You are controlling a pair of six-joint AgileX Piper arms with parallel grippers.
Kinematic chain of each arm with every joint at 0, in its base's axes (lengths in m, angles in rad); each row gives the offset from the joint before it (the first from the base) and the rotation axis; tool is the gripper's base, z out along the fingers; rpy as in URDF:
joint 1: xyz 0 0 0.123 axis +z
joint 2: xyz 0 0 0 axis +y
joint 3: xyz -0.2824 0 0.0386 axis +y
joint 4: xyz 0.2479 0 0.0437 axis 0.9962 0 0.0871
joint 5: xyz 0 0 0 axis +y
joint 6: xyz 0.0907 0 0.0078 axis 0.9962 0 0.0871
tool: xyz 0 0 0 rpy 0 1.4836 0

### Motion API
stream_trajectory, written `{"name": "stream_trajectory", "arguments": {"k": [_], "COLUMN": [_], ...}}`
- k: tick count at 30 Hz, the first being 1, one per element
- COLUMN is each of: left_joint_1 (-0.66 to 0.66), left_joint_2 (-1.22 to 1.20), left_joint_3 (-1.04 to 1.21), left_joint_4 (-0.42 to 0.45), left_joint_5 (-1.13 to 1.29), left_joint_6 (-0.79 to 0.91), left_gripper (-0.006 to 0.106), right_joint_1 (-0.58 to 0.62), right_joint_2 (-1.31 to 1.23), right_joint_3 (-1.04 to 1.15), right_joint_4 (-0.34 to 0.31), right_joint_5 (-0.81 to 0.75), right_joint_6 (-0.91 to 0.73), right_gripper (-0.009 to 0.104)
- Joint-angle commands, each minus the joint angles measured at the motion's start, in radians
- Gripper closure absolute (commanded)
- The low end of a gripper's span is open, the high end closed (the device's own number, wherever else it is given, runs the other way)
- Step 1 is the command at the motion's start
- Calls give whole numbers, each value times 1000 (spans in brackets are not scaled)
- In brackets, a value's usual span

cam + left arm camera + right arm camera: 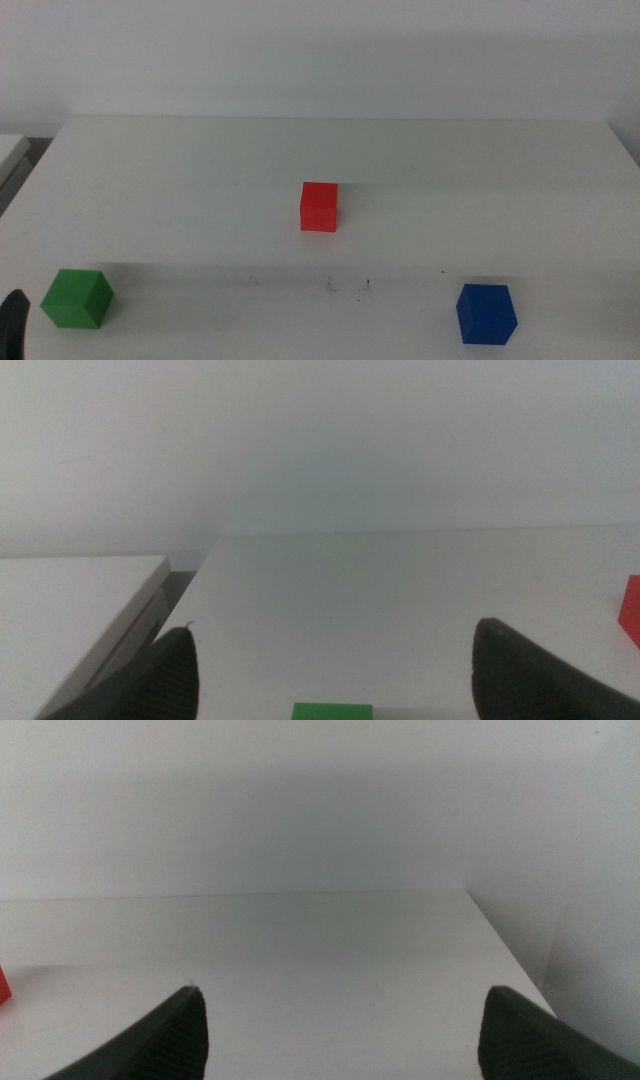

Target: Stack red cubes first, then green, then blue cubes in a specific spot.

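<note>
Left wrist view: left tool (335, 660) spread wide above green (332, 711).

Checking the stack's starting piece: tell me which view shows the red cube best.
The middle view: the whole red cube sits mid-table, unobstructed. The left wrist view catches only a red sliver at the frame's edge; the right wrist view likewise shows just a corner.

A plain white surface (200, 180) is seen, on which three cubes are set well apart, none stacked. The red cube (319, 207) is placed near the middle. The green cube (76, 298) is found at the near left corner, the blue cube (486, 314) at the near right.
</note>
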Motion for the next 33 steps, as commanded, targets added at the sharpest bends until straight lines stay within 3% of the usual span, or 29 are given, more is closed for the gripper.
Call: {"name": "stream_trajectory", "arguments": {"k": [1,7,16,21,24,28,33], "left_joint_1": [-1,-1,-3,-43,-150,-310,-440], "left_joint_2": [-4,28,692,1050,1234,1453,1674], "left_joint_3": [1,-31,-712,-944,-1069,-1263,-1480], "left_joint_4": [11,-4,-83,-168,-147,-28,-7], "left_joint_5": [-7,24,662,713,696,793,880], "left_joint_6": [-1,-12,1,-4,-73,-315,-353], "left_gripper": [7,7,7,7,7,7,7], "right_joint_1": [2,2,2,2,2,2,2], "right_joint_2": [-5,-5,-5,-5,-5,-5,-5], "right_joint_3": [3,3,3,3,3,3,3], "right_joint_4": [-11,-11,-11,-11,-11,-11,-11], "right_joint_5": [-8,-8,-8,-8,-8,-8,-8], "right_joint_6": [-7,-7,-7,-7,-7,-7,-7], "right_gripper": [2,2,2,2,2,2,2]}}
